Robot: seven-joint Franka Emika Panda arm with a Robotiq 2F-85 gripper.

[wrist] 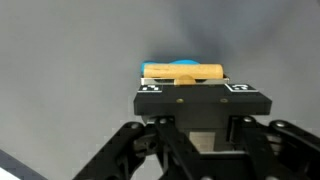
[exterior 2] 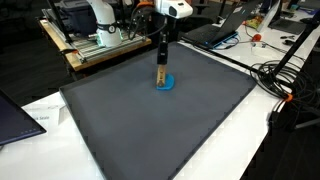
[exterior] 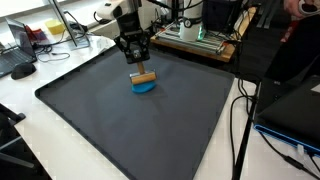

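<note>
A small wooden roller (exterior: 146,76) rests on a blue disc (exterior: 144,87) at the far middle of a dark grey mat (exterior: 120,130). My gripper (exterior: 137,63) points straight down, its fingertips at the top of the roller and closed on it. In an exterior view the roller (exterior 2: 162,74) stands upright under the gripper (exterior 2: 163,62), its lower end on the blue disc (exterior 2: 164,84). In the wrist view the roller (wrist: 190,71) and the disc (wrist: 160,66) show just past the gripper body, which hides the fingertips.
The mat (exterior 2: 150,130) covers most of a white table. An open metal frame with electronics (exterior: 195,35) stands behind it. Cables (exterior 2: 275,75) hang over one edge, near a dark laptop (exterior 2: 15,115). A mouse (exterior: 22,70) lies at the mat's side.
</note>
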